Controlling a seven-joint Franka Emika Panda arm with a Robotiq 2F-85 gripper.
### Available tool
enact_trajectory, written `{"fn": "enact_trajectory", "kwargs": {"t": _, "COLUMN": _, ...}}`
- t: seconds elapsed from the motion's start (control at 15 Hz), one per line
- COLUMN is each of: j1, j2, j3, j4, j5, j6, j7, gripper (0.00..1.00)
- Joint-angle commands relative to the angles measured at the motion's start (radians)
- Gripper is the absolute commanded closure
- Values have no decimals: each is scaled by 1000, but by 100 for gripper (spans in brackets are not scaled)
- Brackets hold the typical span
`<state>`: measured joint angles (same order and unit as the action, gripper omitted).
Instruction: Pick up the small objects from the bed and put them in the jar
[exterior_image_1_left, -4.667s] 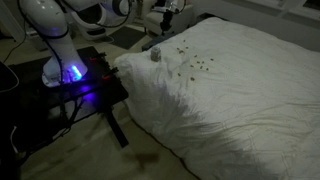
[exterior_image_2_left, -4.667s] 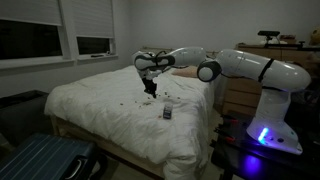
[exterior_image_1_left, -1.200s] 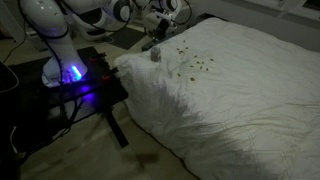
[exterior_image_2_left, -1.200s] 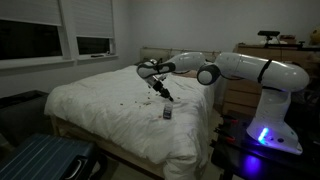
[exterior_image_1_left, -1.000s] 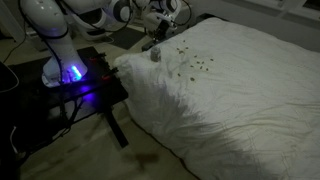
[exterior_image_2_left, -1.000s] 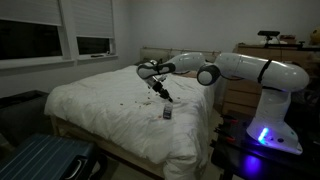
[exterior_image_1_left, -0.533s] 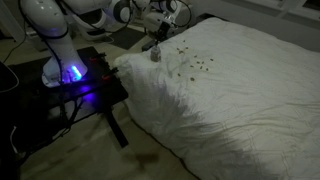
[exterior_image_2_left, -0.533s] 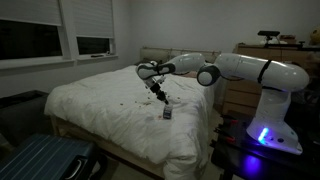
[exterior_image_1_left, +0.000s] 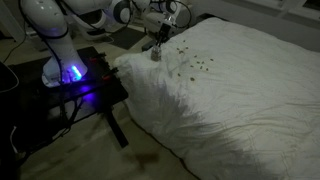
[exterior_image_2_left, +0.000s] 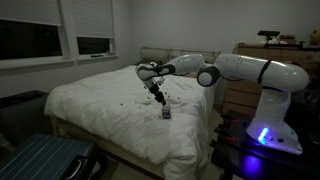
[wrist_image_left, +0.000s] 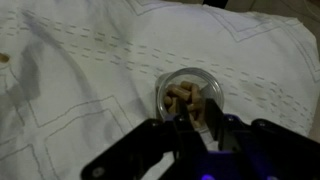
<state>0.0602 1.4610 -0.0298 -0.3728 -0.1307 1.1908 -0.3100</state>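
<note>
The bed (exterior_image_1_left: 250, 90) has a wrinkled white cover and fills both exterior views (exterior_image_2_left: 100, 110). The jar (exterior_image_1_left: 155, 55) stands near the bed's edge by the robot (exterior_image_2_left: 166, 113). In the wrist view the jar (wrist_image_left: 172, 82) is open-topped with several brown bits inside. Small objects (exterior_image_1_left: 197, 65) lie scattered on the cover beyond the jar (exterior_image_2_left: 140, 101); one shows at the wrist view's left edge (wrist_image_left: 3, 58). My gripper (exterior_image_1_left: 160, 39) hangs just above the jar (exterior_image_2_left: 159, 98). Its fingers (wrist_image_left: 200, 111) are partly open over the jar's mouth and still opening.
A black side table (exterior_image_1_left: 90, 85) carries the robot base with a blue light (exterior_image_2_left: 263, 134) next to the bed. A blue suitcase (exterior_image_2_left: 40, 160) lies on the floor at the bed's foot. A dresser (exterior_image_2_left: 238, 92) stands behind the arm.
My gripper has moved from over the scattered bits toward the jar and lowered until it is right above the jar's mouth. The jar has not moved.
</note>
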Motion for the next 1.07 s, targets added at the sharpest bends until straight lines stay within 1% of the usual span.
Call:
{"fn": "enact_trajectory", "kwargs": {"t": 0.0, "j1": -6, "j2": 3, "j3": 4, "j4": 16, "j5": 11, "j6": 7, "j7": 0, "gripper": 42}}
{"fn": "enact_trajectory", "kwargs": {"t": 0.13, "j1": -7, "j2": -2, "j3": 2, "j4": 11, "j5": 8, "j6": -7, "j7": -2, "gripper": 27}}
{"fn": "enact_trajectory", "kwargs": {"t": 0.2, "j1": -6, "j2": -7, "j3": -1, "j4": 4, "j5": 4, "j6": -29, "j7": -8, "gripper": 22}}
{"fn": "enact_trajectory", "kwargs": {"t": 0.4, "j1": -7, "j2": -20, "j3": -8, "j4": -10, "j5": -4, "j6": -118, "j7": -17, "gripper": 20}}
{"fn": "enact_trajectory", "kwargs": {"t": 0.6, "j1": -9, "j2": -23, "j3": -16, "j4": -11, "j5": -20, "j6": -210, "j7": -45, "gripper": 20}}
{"fn": "enact_trajectory", "kwargs": {"t": 0.8, "j1": -14, "j2": -20, "j3": -22, "j4": -3, "j5": -34, "j6": -240, "j7": -68, "gripper": 20}}
{"fn": "enact_trajectory", "kwargs": {"t": 1.0, "j1": -22, "j2": -12, "j3": -23, "j4": 8, "j5": -30, "j6": -217, "j7": -59, "gripper": 20}}
